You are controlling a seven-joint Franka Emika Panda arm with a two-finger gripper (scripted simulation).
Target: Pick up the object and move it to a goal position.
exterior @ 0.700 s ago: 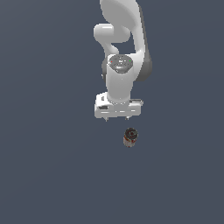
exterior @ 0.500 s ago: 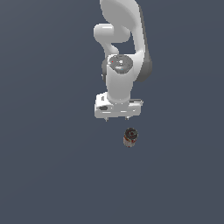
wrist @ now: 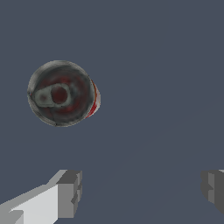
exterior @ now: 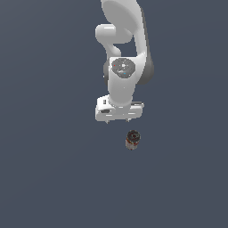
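Observation:
The object (exterior: 132,139) is a small can with a dark round top and a reddish-brown and whitish side, standing upright on the flat grey floor. In the exterior view it lies just below the white hand and a little toward that view's right. My gripper (exterior: 118,120) hangs above the floor, apart from the can. The wrist view looks straight down on the object (wrist: 62,93), with its dark lid facing the camera. My gripper (wrist: 141,190) is open there: two grey fingertips (wrist: 70,192) stand wide apart with nothing between them, and the can lies outside the gap.
A plain dark grey floor (exterior: 53,169) fills both views. The white arm (exterior: 122,53) rises above the hand toward the upper edge of the exterior view. No other object shows.
The hand has shifted slightly toward the exterior view's left and a touch lower, closer to the can. The can has not moved.

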